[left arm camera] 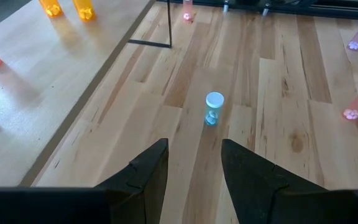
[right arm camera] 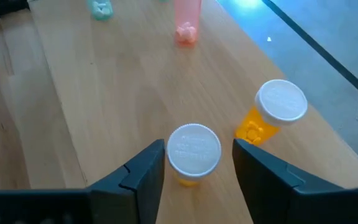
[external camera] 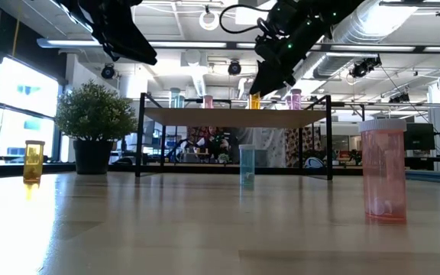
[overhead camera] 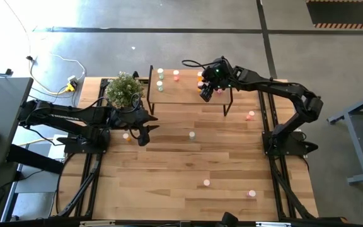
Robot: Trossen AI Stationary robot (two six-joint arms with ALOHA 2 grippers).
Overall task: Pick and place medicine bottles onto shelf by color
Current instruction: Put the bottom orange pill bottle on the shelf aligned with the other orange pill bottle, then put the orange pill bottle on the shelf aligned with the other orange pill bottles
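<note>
The right gripper point(right arm camera: 194, 163) hangs over the shelf point(overhead camera: 184, 94) at upper centre of the high view, fingers released either side of an orange bottle point(right arm camera: 193, 152) standing there, a second orange bottle point(right arm camera: 272, 115) just beside. The left gripper point(left arm camera: 194, 168), fingers parted and empty, hovers left of centre above the surface point(overhead camera: 194, 170), a pale green bottle point(left arm camera: 213, 109) ahead.

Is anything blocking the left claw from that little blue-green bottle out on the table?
Nothing visible does. The left gripper has open fingers and looks straight at the blue-green bottle, which stands upright alone on the bare wooden table.
</note>
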